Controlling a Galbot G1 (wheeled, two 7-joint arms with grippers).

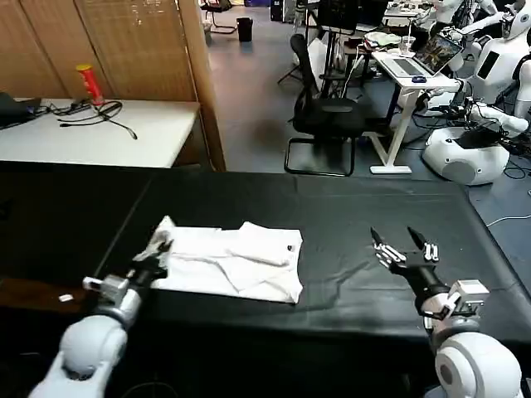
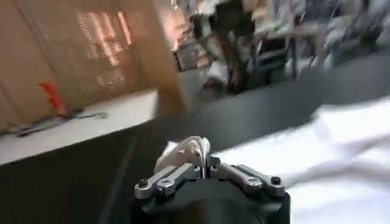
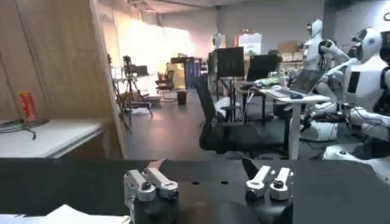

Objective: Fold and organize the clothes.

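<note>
Your left gripper (image 1: 156, 259) pinches the folded white T-shirt (image 1: 236, 261) at its left edge on the black tablecloth (image 1: 348, 215); your right gripper (image 1: 404, 244) hovers spread wide, holding nothing. Beyond: a white table (image 1: 99, 133), an office chair (image 1: 323, 116), parked robots (image 1: 477, 124).

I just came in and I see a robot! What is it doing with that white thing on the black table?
The robot is folding a white cotton T-shirt that lies partly folded on the black tablecloth. Its left gripper is at the shirt's left edge, shut on a bit of the fabric. Its right gripper hangs open above the bare cloth to the right, apart from the shirt, just waiting. The fold is not finished yet.
</note>
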